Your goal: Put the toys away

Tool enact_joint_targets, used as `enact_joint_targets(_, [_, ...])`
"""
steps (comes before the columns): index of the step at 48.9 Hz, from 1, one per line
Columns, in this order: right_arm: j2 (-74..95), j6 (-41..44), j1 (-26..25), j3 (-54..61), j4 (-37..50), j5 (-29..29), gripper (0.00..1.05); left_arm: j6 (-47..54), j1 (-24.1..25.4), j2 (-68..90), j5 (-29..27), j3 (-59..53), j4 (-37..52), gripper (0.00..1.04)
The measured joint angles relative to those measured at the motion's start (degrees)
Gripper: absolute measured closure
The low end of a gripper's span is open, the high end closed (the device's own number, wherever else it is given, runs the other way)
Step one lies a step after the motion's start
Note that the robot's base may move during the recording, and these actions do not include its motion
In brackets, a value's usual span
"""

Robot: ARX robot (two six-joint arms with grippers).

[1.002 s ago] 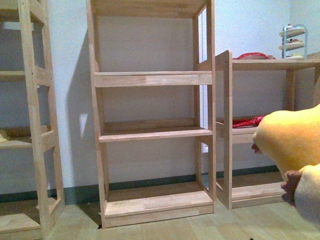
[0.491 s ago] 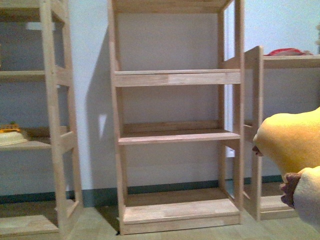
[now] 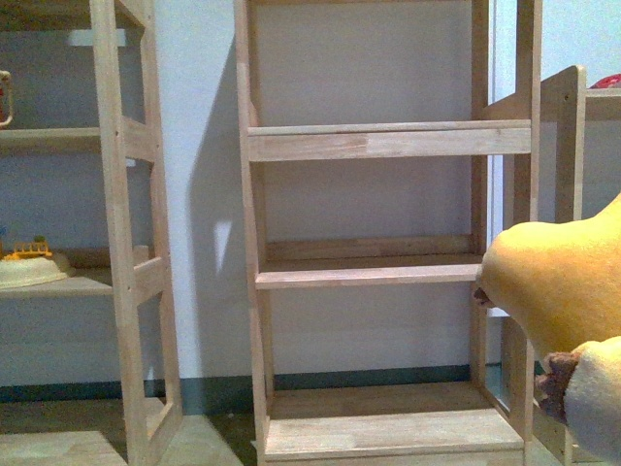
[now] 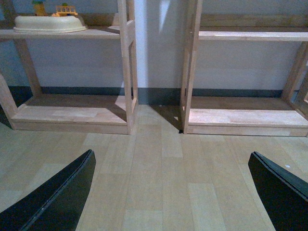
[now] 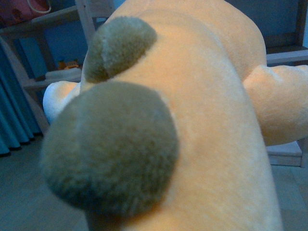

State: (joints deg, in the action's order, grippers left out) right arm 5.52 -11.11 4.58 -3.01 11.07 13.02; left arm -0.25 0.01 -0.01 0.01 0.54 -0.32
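The orange-yellow plush animal [image 3: 558, 286] hangs in the air at the right edge of the front view, with a paler cream part and a brown patch [image 3: 553, 374] below it. It fills the right wrist view [image 5: 216, 120], showing two brown rounded pads [image 5: 113, 144]. My right gripper is shut on the plush animal; its fingers are hidden behind the plush. My left gripper [image 4: 171, 185] is open and empty above the wooden floor, its black fingers [image 4: 62, 192] wide apart. It does not show in the front view.
A wooden shelf unit [image 3: 378, 272] with empty shelves stands straight ahead. Another unit [image 3: 131, 272] on the left holds a cream bowl-shaped toy [image 3: 29, 267], also in the left wrist view [image 4: 48, 21]. A third unit [image 3: 568, 146] stands at the right.
The front view has shifted: the shelf units have slid right and grown larger. The plush animal stays at the right edge in my right gripper.
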Motion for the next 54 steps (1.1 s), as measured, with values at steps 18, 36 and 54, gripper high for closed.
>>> enact_joint_targets(18, [0.0, 0.0, 0.0, 0.0, 0.0, 0.2, 0.95, 0.0, 0.0, 0.0, -0.1, 0.0, 0.0, 0.06])
enact_joint_targets(36, [0.0, 0.0, 0.0, 0.0, 0.0, 0.1, 0.95, 0.0, 0.0, 0.0, 0.0, 0.0, 0.0, 0.06])
enact_joint_targets(54, [0.0, 0.0, 0.0, 0.0, 0.0, 0.0, 0.95, 0.0, 0.0, 0.0, 0.0, 0.0, 0.0, 0.06])
